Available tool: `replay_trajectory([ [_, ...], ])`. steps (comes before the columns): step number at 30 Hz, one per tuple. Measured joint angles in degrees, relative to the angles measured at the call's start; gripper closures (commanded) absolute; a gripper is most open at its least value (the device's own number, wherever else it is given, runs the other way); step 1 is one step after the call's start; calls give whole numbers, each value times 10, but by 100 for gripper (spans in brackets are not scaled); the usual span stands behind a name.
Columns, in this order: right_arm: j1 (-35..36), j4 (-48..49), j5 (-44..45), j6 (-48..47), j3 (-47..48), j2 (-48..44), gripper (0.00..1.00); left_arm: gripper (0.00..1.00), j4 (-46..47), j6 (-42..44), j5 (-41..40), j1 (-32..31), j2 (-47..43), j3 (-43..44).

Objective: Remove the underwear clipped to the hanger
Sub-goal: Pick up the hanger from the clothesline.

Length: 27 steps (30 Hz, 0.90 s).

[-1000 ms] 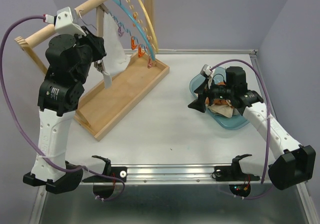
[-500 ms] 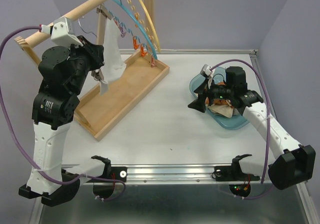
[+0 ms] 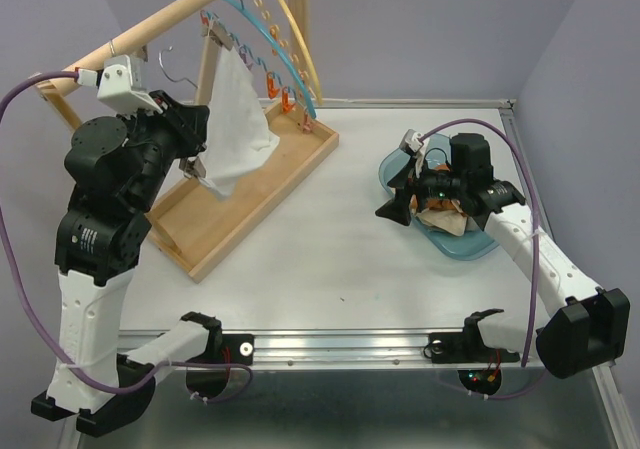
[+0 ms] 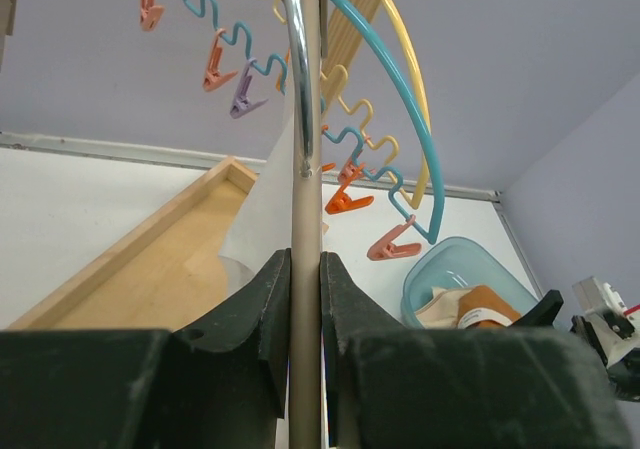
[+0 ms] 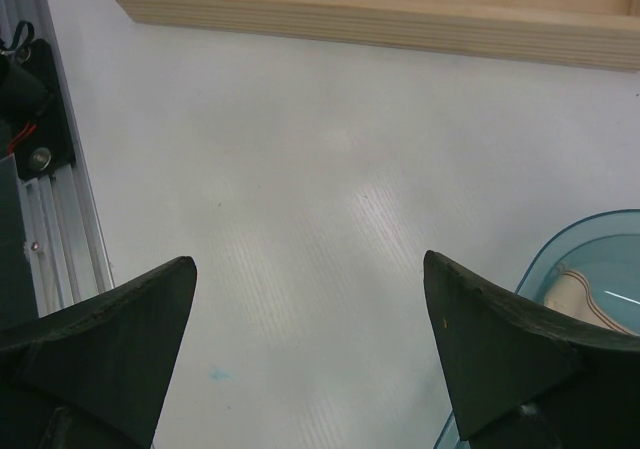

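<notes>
- White table [image 3: 330,259], lilac walls [image 3: 420,29], and a wooden rack [image 3: 240,199] standing at the back left.
- Left gripper [image 3: 198,164] is pinched tight on the bar of the wooden hanger. The white brief hangs from the hanger.
- Right gripper [image 3: 398,194] gapes wide with nothing in it, over the basin [image 3: 470,251] rim.
- That arm covers most of the pile [image 3: 445,224] in the basin, and I can't pick out the brief's clip.

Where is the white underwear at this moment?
In the top view it is at the upper left: the white underwear hangs from the wooden hanger over the wooden tray, the hanger's bar pinched by the left gripper.
</notes>
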Motion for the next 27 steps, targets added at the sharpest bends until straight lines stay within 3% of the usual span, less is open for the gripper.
replay_trajectory([
  [10,0,2,-5,-15,-13,0,0,100,12,19,54,0,-59,-53],
  [27,0,-3,-6,-103,-46,-97,0,100,60,113,234,-8,-266,-297],
])
